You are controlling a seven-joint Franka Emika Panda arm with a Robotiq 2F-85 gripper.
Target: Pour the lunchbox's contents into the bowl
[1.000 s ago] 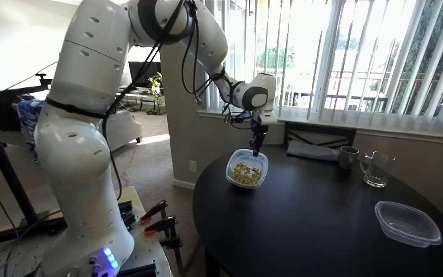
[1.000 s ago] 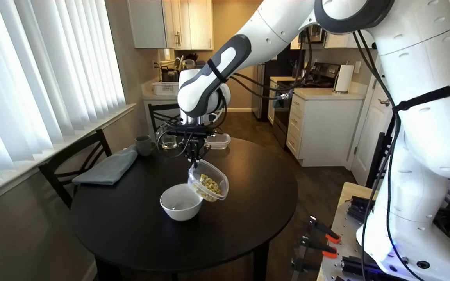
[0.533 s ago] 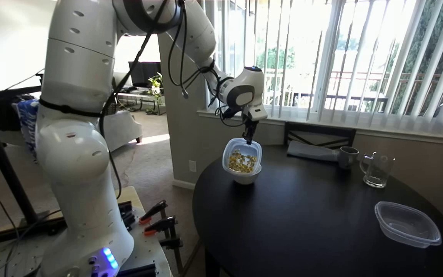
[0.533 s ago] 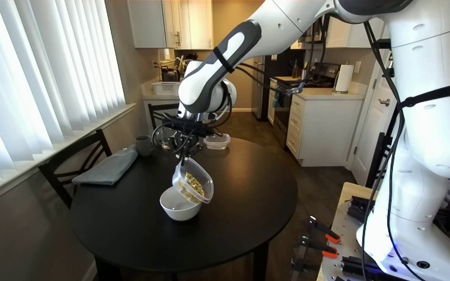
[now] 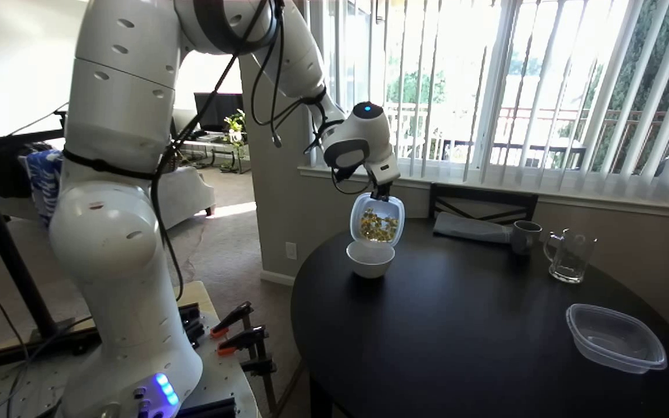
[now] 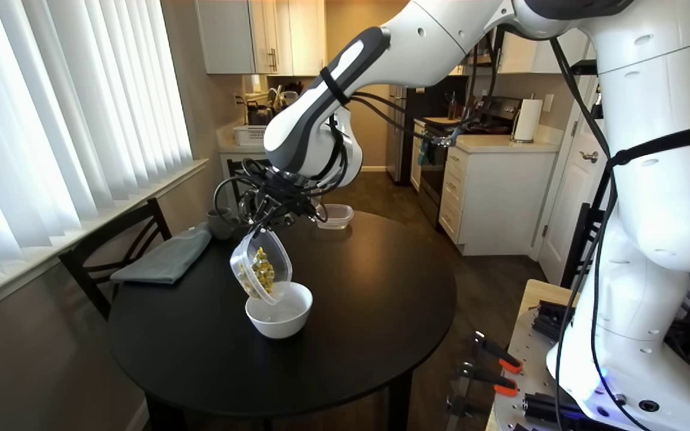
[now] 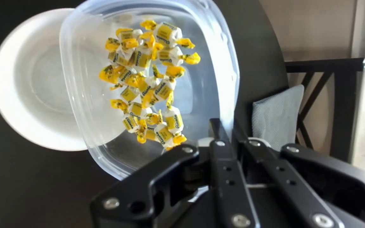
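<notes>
My gripper (image 5: 380,195) is shut on the rim of the lunchbox (image 5: 383,205), a clear rounded-square container. It also shows in an exterior view (image 6: 277,256) and the wrist view (image 7: 200,98). The lunchbox is steeply tilted, its lower edge above the white bowl (image 5: 370,265). The contents (image 5: 377,227), yellow and white wrapped candies, lie inside the lunchbox; they are clear in the wrist view (image 7: 144,79). The bowl (image 6: 280,326) stands upright on the table. In the wrist view the bowl (image 7: 21,82) is partly behind the lunchbox; no candies show in its visible inside.
A dark round table (image 5: 474,348) bears everything. A larger clear container (image 5: 616,342), a glass mug (image 5: 569,261), a grey mug (image 5: 525,238) and a folded cloth (image 5: 471,227) stand or lie farther along it. A dark chair (image 6: 129,233) is at the window side.
The lunchbox has risen, moved across the bowl and tilted more steeply. The wrist has turned with it. The candies stay in the lunchbox. The bowl has not moved.
</notes>
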